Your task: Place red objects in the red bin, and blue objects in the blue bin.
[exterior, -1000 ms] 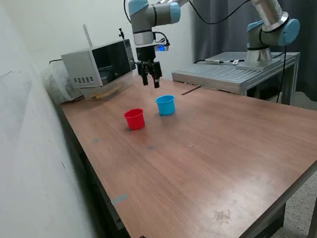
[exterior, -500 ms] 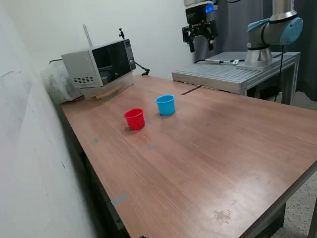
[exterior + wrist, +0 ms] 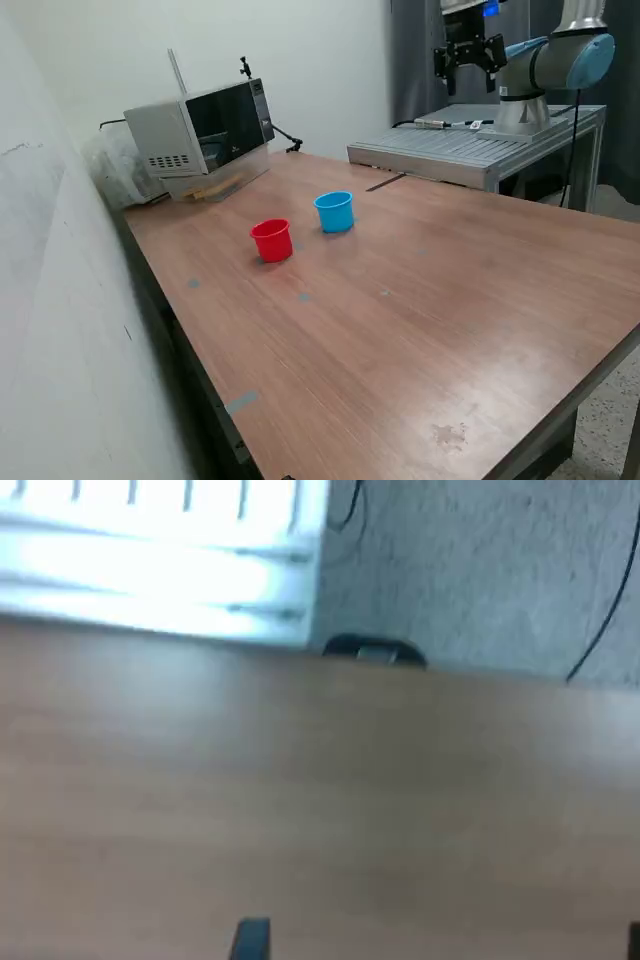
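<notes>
The red bin [image 3: 271,240], a small red cup, and the blue bin [image 3: 334,212], a light blue cup, stand upright side by side on the wooden table [image 3: 420,320], slightly apart. No red or blue cubes show in either view, and I cannot see into the cups. My gripper [image 3: 466,60] is high above the table's far side, well off toward the exterior view's right of the cups, with its jaws apart and nothing between them. The blurred wrist view shows bare tabletop and, beyond it, part of the metal platform and the floor, with two fingertips [image 3: 250,940] at the picture's edge.
A white microwave-like box [image 3: 200,135] stands at the table's far corner on the exterior view's left. A grey metal platform [image 3: 470,150] adjoins the far edge, with the arm's base [image 3: 525,100] on it. A wall runs along the exterior view's left.
My gripper has risen a little and swung far toward the exterior view's right, now over the metal platform. The cups have not moved.
</notes>
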`<state>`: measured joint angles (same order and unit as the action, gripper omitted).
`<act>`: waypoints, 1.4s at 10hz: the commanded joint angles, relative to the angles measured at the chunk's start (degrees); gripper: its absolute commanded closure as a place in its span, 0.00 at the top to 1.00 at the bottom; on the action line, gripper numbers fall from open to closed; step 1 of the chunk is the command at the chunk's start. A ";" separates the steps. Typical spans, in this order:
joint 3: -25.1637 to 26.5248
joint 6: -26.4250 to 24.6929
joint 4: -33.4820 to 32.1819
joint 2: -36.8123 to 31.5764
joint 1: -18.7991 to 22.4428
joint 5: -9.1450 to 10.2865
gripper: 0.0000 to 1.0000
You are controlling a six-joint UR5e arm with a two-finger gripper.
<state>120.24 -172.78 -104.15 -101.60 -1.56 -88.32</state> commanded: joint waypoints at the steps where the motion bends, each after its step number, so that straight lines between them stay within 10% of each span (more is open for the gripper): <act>1: 5.43 -2.74 3.05 -3.77 4.02 -0.53 1.00; 3: 6.93 -3.44 5.36 -6.06 4.02 -4.90 1.00; 14: 1.58 -2.74 24.00 -3.08 1.20 -5.02 1.00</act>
<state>121.83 -175.53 -80.55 -104.71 -0.38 -93.34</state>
